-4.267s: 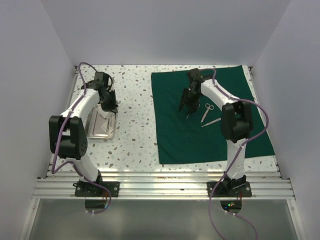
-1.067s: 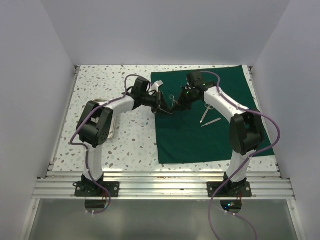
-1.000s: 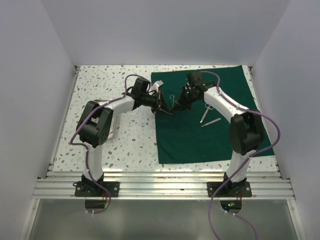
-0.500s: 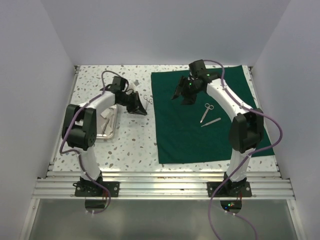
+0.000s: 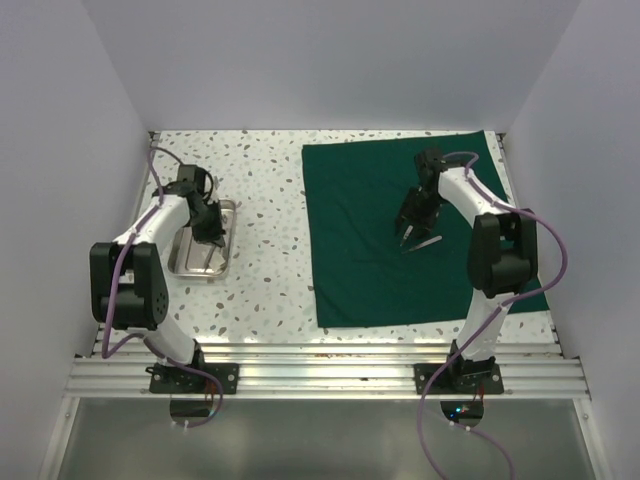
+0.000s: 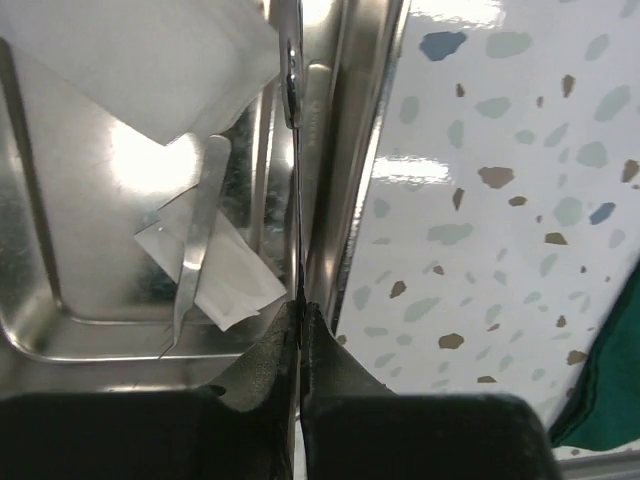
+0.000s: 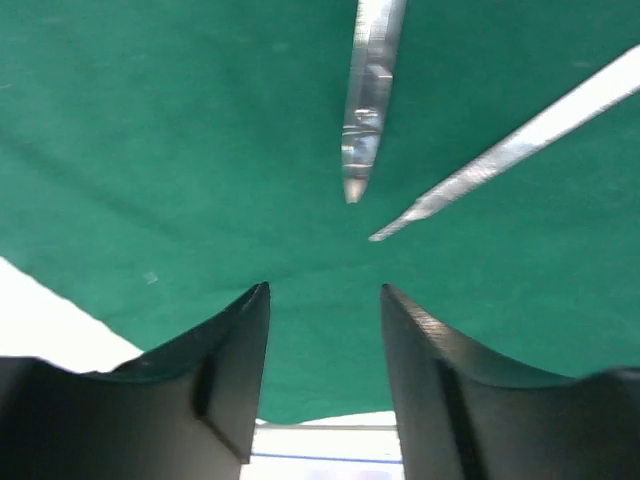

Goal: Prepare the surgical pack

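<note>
Between the fingers of the left gripper [image 6: 300, 312], which are pressing tight together, a thin steel instrument [image 6: 296, 190] is getting pinched edge-on. It's running straight out along the inside of the tray's [image 6: 345, 210] right wall. It looks like it's riding at the rim rather than over the floor, though I can't tell if it's touching. Inside the tray, white gauze [image 6: 150, 60] pieces are lying on the floor, with flat forceps [image 6: 200, 230] resting partly across one. The tray is sitting by the left edge of the bench [image 5: 270, 250], apart from the drape.

Over on the right, the right gripper [image 7: 325, 295] is hanging with its jaws spread and nothing in them. It's hovering low over the dark green drape [image 7: 150, 150], which is covering the right half of the bench. Just ahead of it a pointed blade [image 7: 365, 110] and slim tweezers [image 7: 520, 135] are lying on the cloth, tips close together.

My take: the left arm is dropping its piece into the tray. I'd be nudging that wrist off the wall toward the tray's middle and lowering until the tip is nearly flat. Only then open, so nothing's clattering over the rim onto the bench.
</note>
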### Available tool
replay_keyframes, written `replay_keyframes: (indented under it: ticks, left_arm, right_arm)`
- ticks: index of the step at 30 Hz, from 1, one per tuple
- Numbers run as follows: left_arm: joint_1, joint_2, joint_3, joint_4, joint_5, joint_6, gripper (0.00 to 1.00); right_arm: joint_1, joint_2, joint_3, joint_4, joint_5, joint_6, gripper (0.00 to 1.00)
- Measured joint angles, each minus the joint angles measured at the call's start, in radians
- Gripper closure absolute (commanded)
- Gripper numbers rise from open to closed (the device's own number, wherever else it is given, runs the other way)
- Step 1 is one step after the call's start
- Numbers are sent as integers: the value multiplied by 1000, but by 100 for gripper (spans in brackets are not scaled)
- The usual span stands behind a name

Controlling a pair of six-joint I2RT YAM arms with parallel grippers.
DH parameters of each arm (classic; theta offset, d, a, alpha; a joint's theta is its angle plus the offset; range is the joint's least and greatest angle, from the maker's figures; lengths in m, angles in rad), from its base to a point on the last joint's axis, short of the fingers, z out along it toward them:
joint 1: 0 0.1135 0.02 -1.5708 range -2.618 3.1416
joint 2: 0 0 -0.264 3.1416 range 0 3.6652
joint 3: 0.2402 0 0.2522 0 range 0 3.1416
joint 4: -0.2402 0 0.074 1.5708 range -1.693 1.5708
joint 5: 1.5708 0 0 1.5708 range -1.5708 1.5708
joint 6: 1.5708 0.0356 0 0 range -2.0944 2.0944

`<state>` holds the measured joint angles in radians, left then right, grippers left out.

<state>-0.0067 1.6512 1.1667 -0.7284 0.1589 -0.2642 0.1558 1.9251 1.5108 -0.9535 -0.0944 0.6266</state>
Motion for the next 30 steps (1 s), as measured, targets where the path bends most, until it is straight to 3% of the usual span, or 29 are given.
replay_keyframes:
  ticks: [3,9,12,26,30]
  left_arm:
    - [0,2,-14,-11,-64,7,99]
    - [0,23,-15,-14,-141,23,66]
    - [0,24,-15,-14,-151,22,56]
    - [-57,1,82,-45,-80,18,50]
    - [-99,-16,132,-44,-28,16,49]
  right_arm:
    - [-3,0,-22,-7,54,9,56]
    - [-6,0,-71,-19,140,54,61]
    - [-6,0,-83,-15,153,73,62]
    - [-6,78,-101,37,150,122,65]
    - [-6,80,-100,34,148,133,76]
